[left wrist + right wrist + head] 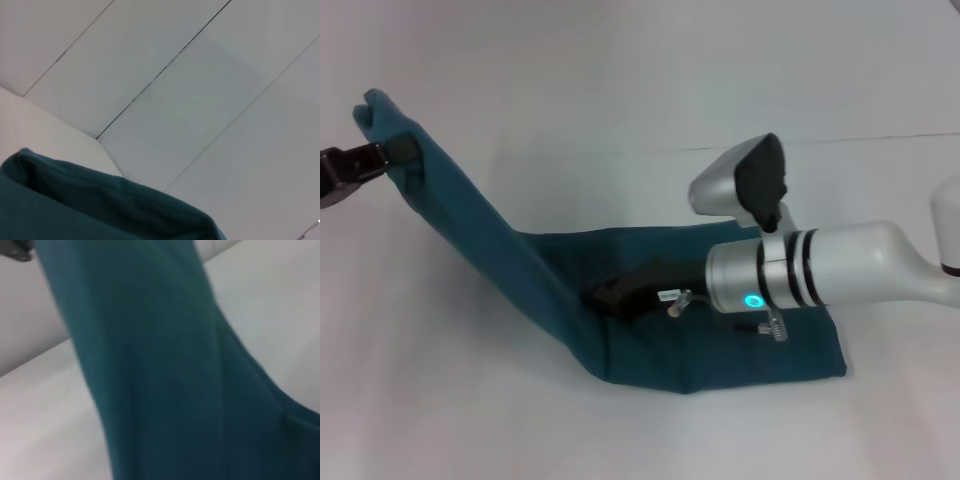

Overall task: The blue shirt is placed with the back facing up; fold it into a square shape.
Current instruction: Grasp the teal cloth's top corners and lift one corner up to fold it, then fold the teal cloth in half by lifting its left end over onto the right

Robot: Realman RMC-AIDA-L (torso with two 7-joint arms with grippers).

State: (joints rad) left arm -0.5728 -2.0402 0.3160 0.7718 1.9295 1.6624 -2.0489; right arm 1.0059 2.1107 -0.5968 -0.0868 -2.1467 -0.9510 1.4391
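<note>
The blue shirt (650, 350) is a dark teal cloth, partly folded on the white table. One end of it is lifted up and to the far left as a taut band (470, 215). My left gripper (398, 152) is shut on that raised end. My right gripper (605, 297) lies low on the flat part of the shirt, near where the band rises. In the left wrist view a fold of the shirt (100, 210) fills the near corner. The right wrist view shows the raised shirt (165, 375) stretching away.
The white table (620, 90) spreads all around the shirt. A thin seam line (880, 138) runs across the table's far right. The right arm's white forearm (840, 265) reaches in over the shirt from the right.
</note>
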